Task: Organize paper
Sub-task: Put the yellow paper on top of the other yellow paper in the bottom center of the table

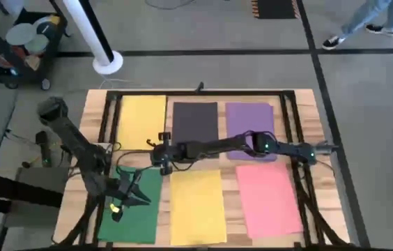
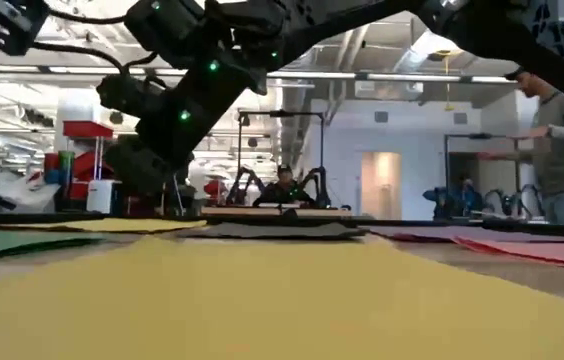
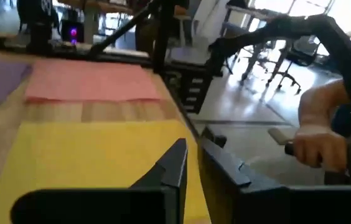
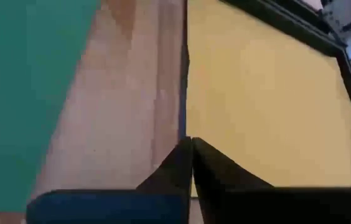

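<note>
Six sheets of paper lie flat on the wooden table. Along the far side are a yellow sheet (image 1: 141, 122), a dark grey sheet (image 1: 195, 122) and a purple sheet (image 1: 250, 129). Along the near side are a green sheet (image 1: 130, 209), a second yellow sheet (image 1: 196, 207) and a pink sheet (image 1: 268, 199). My right gripper (image 4: 190, 143) is shut and empty. It hangs over the bare wood between the green sheet (image 4: 20, 93) and the far yellow sheet (image 4: 269, 106), tips above that yellow sheet's edge. My left gripper (image 3: 192, 146) hovers over the green sheet with a narrow gap between its fingers and nothing in it.
A black frame (image 1: 203, 92) runs around the table's edges. My right arm (image 1: 238, 145) stretches across the table's middle. A person (image 2: 562, 150) stands beyond the table, and a hand (image 3: 315, 146) shows off the table's near side. A cart (image 1: 22, 42) stands at the far left.
</note>
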### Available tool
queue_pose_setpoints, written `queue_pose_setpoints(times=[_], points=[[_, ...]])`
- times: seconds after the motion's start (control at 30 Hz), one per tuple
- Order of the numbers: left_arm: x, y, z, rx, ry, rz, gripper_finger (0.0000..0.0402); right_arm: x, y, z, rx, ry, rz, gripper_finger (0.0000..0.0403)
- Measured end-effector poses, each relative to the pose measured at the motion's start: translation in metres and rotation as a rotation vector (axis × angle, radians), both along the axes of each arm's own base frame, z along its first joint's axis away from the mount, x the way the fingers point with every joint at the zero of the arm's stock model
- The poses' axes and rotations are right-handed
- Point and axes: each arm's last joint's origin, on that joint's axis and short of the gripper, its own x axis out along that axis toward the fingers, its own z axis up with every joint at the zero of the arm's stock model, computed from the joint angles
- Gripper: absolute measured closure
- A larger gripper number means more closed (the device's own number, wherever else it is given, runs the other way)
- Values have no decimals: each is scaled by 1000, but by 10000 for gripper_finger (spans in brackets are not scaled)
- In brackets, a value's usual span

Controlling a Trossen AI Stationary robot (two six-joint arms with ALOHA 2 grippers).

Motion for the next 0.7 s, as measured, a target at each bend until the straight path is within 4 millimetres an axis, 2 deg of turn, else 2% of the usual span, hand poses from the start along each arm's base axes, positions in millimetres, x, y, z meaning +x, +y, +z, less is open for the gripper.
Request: queue_pose_setpoints(times=[0.23, 0.7], points=[[0, 1, 0, 34, -13, 46, 366, 0, -1, 0, -1, 1, -2, 392], [-2, 2, -11, 72, 83, -4, 366, 0, -5, 0, 10, -6, -12, 392]])
